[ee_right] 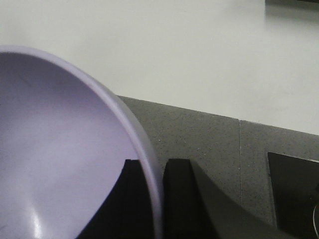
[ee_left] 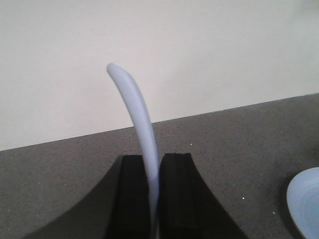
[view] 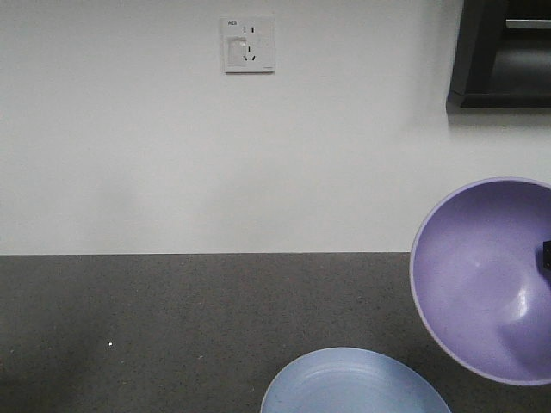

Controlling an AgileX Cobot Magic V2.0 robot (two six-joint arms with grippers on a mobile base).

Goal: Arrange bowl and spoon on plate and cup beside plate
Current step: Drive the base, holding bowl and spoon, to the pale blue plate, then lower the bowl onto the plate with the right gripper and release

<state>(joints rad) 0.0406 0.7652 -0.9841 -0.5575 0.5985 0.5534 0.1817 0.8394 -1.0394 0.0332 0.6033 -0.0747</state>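
Note:
The lavender bowl (view: 484, 277) hangs tilted in the air at the right of the front view, its inside facing the camera. My right gripper (ee_right: 155, 172) is shut on the bowl (ee_right: 60, 149) rim, one finger inside and one outside. The light-blue plate (view: 355, 383) lies flat on the dark counter at the bottom edge, below and left of the bowl. My left gripper (ee_left: 154, 164) is shut on the pale spoon (ee_left: 137, 119), whose curved handle rises from between the fingers. A slice of the plate (ee_left: 305, 204) shows at the lower right of that view. The cup is out of view.
A dark speckled counter (view: 155, 327) runs along a white wall with a power socket (view: 249, 44). A black cabinet or appliance (view: 504, 53) hangs at the upper right. A dark rectangular object (ee_right: 294, 189) lies on the counter to the right of the bowl.

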